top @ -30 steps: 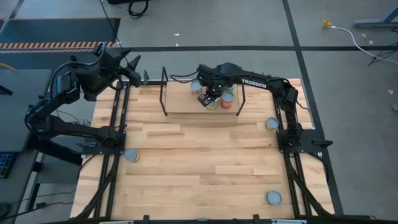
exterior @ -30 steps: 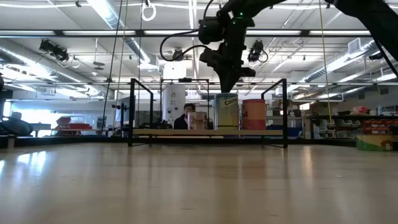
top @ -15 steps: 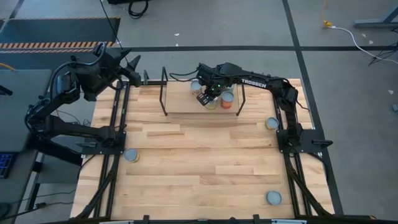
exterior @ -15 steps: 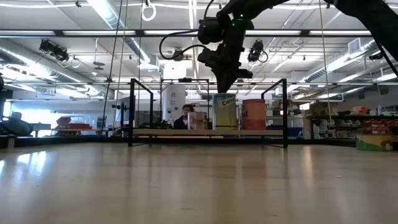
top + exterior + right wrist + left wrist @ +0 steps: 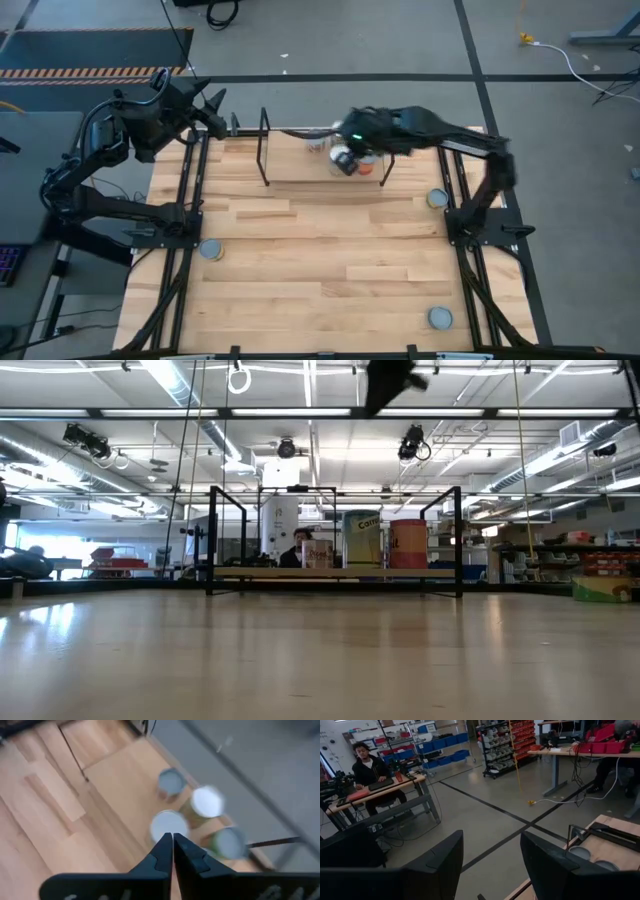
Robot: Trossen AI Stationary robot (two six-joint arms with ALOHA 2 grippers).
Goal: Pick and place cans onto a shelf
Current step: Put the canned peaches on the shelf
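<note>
The shelf (image 5: 296, 168) stands at the table's far edge, its board (image 5: 250, 572) between black end frames. Several cans stand upright on its right half: a green-labelled one (image 5: 362, 538), an orange one (image 5: 407, 544) and a small one (image 5: 318, 554); the right wrist view shows their silver lids (image 5: 170, 825). My right gripper (image 5: 172, 838) hangs shut above these cans (image 5: 345, 160), clear of them, and shows high up in the low view (image 5: 392, 382). My left gripper (image 5: 491, 865) waits open beyond the table's far left corner (image 5: 218, 108).
Three more cans stand on the tabletop: one near the left rail (image 5: 210, 249), one by the right arm's base (image 5: 437, 198), one at the near right (image 5: 440, 318). A person sits at a desk (image 5: 370, 767) in the room beyond.
My right gripper has risen quickly from just above the cans on the shelf, up to the low view's top, and has tipped as it went. It has stayed shut. The cans stand on the shelf as before.
</note>
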